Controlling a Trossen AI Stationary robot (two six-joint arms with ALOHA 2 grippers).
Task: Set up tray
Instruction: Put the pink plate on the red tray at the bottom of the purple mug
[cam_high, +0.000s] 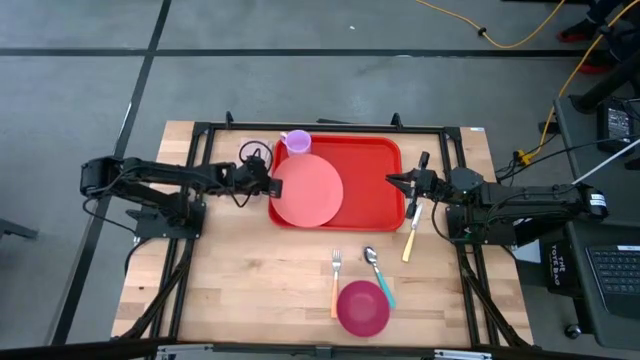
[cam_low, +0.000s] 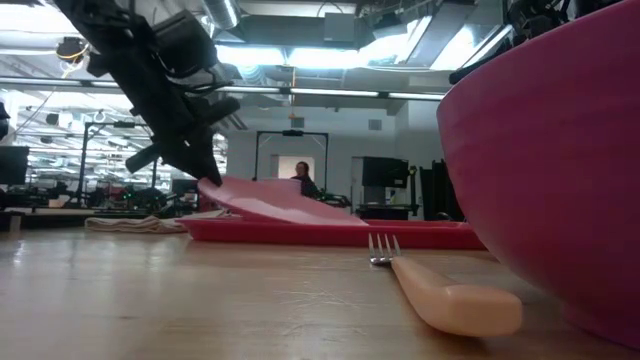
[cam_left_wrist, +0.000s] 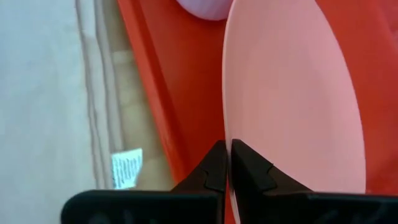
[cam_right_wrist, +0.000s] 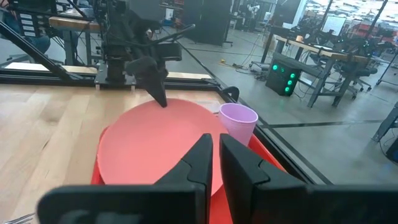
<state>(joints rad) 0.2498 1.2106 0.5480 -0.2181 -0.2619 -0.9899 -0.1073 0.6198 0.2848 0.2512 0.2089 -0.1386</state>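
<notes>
The red tray lies at the table's far middle. A round pink plate sits on its left part, overhanging the tray's left rim. A purple cup stands in the tray's far left corner. My left gripper is shut on the plate at the tray's left rim. My right gripper hovers shut over the tray's right part, holding nothing. My left gripper pinches the plate's rim between its two fingers, on the side toward the table's left edge. The fingers slant down from the table's left. The plate is tilted: its held edge is raised and its opposite part rests on the tray.
On the near half of the table lie a fork, a spoon and a magenta bowl. A knife with a yellow handle lies right of the tray. A black frame borders the table top.
</notes>
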